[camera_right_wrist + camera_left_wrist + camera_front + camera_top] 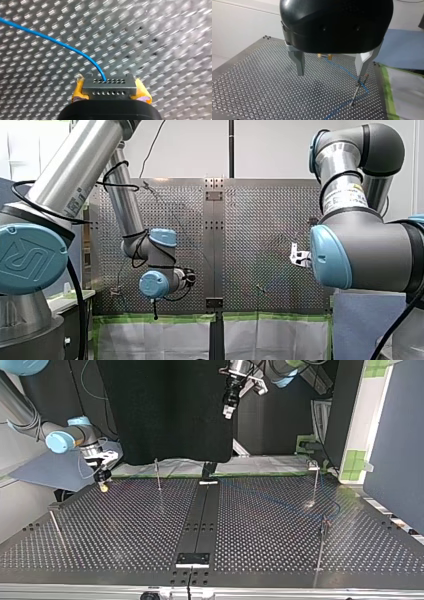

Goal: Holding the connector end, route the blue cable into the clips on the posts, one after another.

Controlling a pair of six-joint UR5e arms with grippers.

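My right gripper (109, 82) has yellow pads and is shut on a small grey connector (109, 89). The blue cable (57, 43) leaves the connector's top face and curves away over the perforated table. In the top view my right gripper (103, 484) sits low over the table's far left corner. My left gripper (330, 73) hangs open and holds nothing. It stays high above the table (228, 411). Beneath its right finger the blue cable (342, 69) passes a thin post (357, 90) and bends back.
Thin posts stand on the table at the top view's far left (158, 475), near left (56, 530), far right (315, 482) and near right (322, 546). A black rail (201, 520) runs down the middle. A black curtain (165, 410) hangs behind.
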